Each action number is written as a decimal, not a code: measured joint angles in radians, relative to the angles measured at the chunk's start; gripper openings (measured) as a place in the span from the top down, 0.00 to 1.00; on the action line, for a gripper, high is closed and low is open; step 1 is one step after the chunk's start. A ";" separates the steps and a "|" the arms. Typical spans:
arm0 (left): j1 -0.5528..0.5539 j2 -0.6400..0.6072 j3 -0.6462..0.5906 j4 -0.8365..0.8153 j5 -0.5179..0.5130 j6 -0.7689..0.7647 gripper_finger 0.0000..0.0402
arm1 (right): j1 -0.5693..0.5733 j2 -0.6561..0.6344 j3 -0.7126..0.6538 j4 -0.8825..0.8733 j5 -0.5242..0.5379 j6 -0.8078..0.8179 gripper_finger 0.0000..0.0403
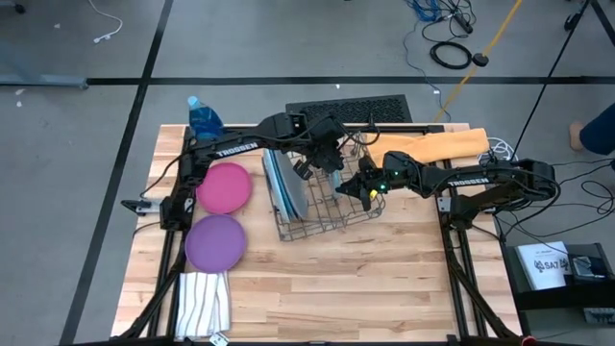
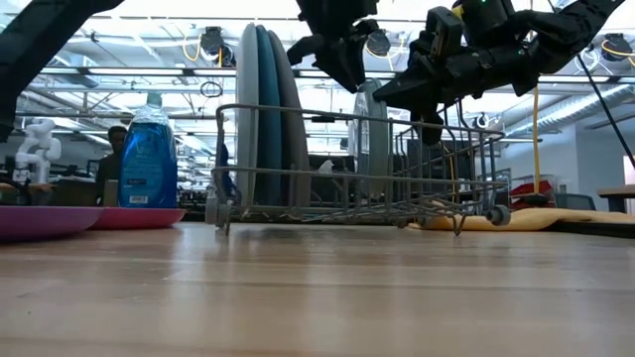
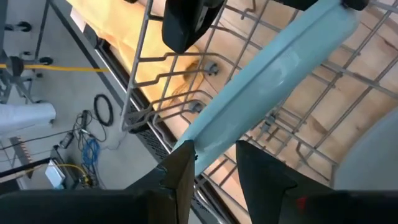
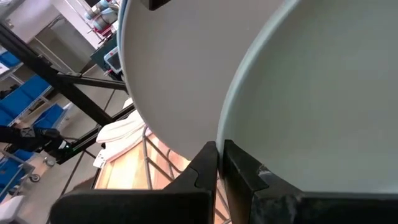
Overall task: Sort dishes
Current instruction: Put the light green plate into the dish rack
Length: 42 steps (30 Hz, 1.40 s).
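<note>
L gripper (image 3: 211, 171) jaws stood partly open astride the rim of the pale teal plate (image 3: 273, 81), no firm clamp visible. R gripper (image 4: 219, 163) jaws were closed tight on the same plate's edge. Plate stood on edge inside the wire rack (image 1: 322, 207), approx. mid-table. Grey, light blue and dark blue plates (image 2: 263, 119) stood upright at the rack's L end. Magenta plate (image 1: 224, 186) and purple plate (image 1: 214, 242) lay flat on the table (image 1: 384, 279), L of rack.
</note>
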 joint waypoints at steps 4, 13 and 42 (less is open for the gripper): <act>0.000 0.001 0.000 -0.004 0.002 -0.006 0.70 | 0.000 0.000 0.000 -0.001 -0.003 0.001 0.98; -0.003 0.001 0.000 -0.023 0.034 -0.031 0.70 | 0.001 0.000 0.000 -0.004 -0.018 -0.003 0.98; -0.079 0.003 0.008 0.029 0.035 -0.004 0.71 | 0.000 0.000 0.000 -0.033 -0.058 -0.007 0.98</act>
